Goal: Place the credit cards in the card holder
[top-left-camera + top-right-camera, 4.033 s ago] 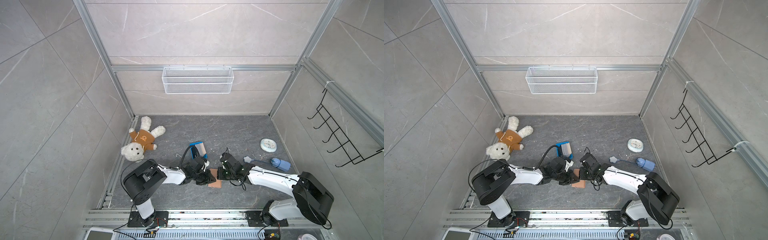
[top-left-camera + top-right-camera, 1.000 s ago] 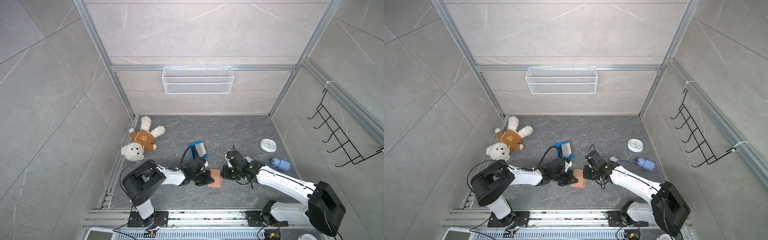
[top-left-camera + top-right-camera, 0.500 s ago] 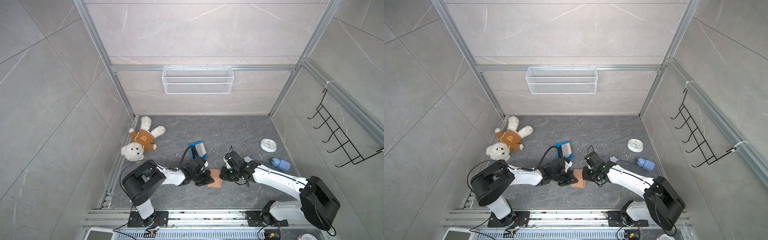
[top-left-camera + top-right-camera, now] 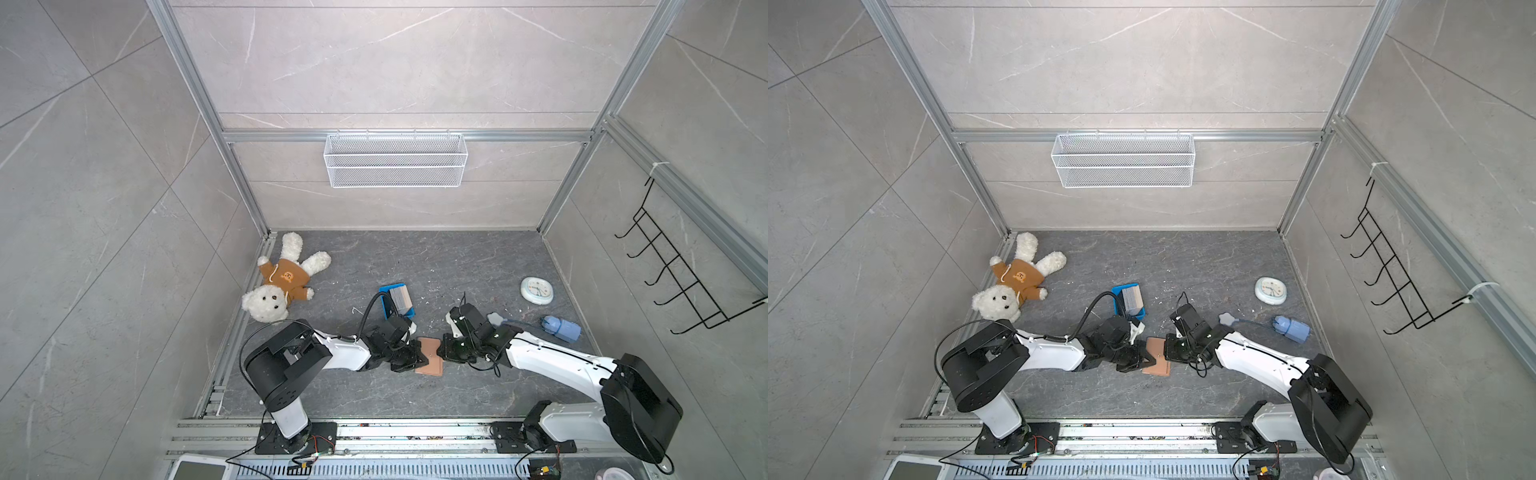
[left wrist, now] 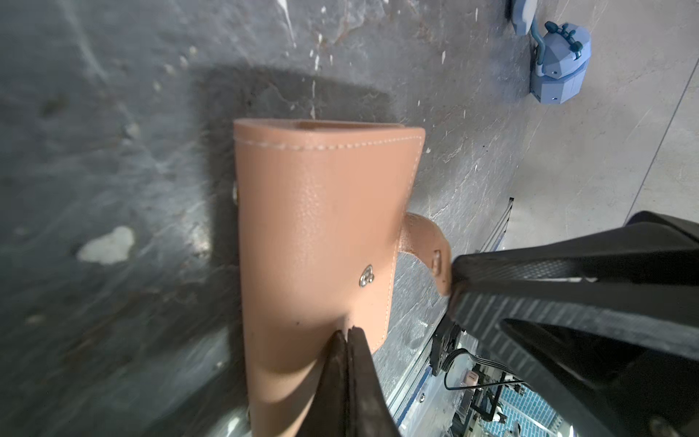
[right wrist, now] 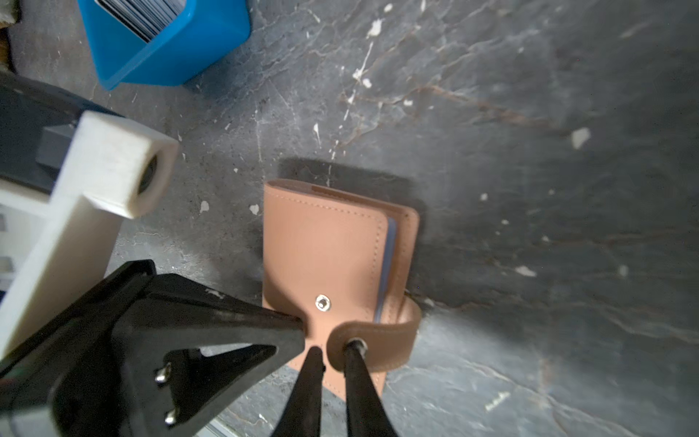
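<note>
**Card holder (image 4: 430,358) worked from both sides, strap loose**

We see the tan card holder lying flat on the grey floor (image 4: 457,266) with its cover folded over. Its stitched edges are square, and a bluish sliver of sleeves (image 6: 389,257) shows along the open edge. Its strap (image 6: 378,335) curls up off the snap stud (image 6: 322,302), which sits bare on the cover.

In both top views the floor is open at 6 o'clock and at 12 o'clock of the holder. Near it at 11 o'clock stands a blue tray (image 4: 388,289) with the credit cards (image 4: 401,300) stacked on edge inside. A teddy bear (image 4: 282,286) lies well apart at 10 o'clock, by the wall. A round clock (image 4: 537,290) is at 2 o'clock, and a blue gadget (image 4: 561,327) on a cord is at 3 o'clock, beyond the right arm.

The left pincer (image 5: 348,335) reaches in from 9 o'clock. Its jaws are pressed together with no gap, pressing down on the cover's face close to the stud, where the leather puckers. The right pincer (image 6: 334,355) reaches in from 3 o'clock with its jaws nearly together, clamped on the end of the strap. The tips of the two pincers sit just beside each other.
</note>
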### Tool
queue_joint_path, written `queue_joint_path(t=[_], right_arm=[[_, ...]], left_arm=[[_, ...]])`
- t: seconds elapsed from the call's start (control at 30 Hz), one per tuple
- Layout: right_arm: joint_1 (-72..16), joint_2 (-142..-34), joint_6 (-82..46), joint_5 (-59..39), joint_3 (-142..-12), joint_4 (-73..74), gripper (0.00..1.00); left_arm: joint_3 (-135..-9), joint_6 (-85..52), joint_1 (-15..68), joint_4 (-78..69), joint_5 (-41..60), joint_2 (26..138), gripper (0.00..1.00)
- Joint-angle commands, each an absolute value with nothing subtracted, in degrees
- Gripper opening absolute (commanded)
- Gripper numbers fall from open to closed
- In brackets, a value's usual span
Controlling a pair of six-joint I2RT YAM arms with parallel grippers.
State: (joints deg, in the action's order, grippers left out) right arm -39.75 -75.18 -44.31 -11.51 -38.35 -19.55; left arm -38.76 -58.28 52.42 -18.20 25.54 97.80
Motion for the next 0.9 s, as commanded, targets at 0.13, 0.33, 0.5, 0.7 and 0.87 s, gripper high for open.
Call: queue_joint_path(t=[0.13,0.33,0.5,0.7,0.87], right_arm=[[-38.4,-73.2,-44.1,-8.3,-37.5,-23.9,0.16],[-37.7,-74.5,-44.6,-12.4,-36.1,-18.6,0.16],[-36.7,-76.6,-45.1,-15.1,-35.1,-15.0,0.17],[-36.5,-78.7,-45.5,-17.6,-34.4,-11.7,0.18],[-36.4,-79.8,-45.4,-18.8,-34.5,-10.0,0.19]], left_arm=[[-38.8,-57.3,52.5,-13.7,24.0,98.3,0.02],[-38.7,-57.3,52.5,-13.7,24.0,98.3,0.02],[-38.7,-57.3,52.5,-13.8,24.0,98.4,0.02],[-38.6,-57.4,52.6,-13.9,23.9,98.4,0.02],[-38.7,-57.4,52.6,-14.0,23.9,98.6,0.02]])
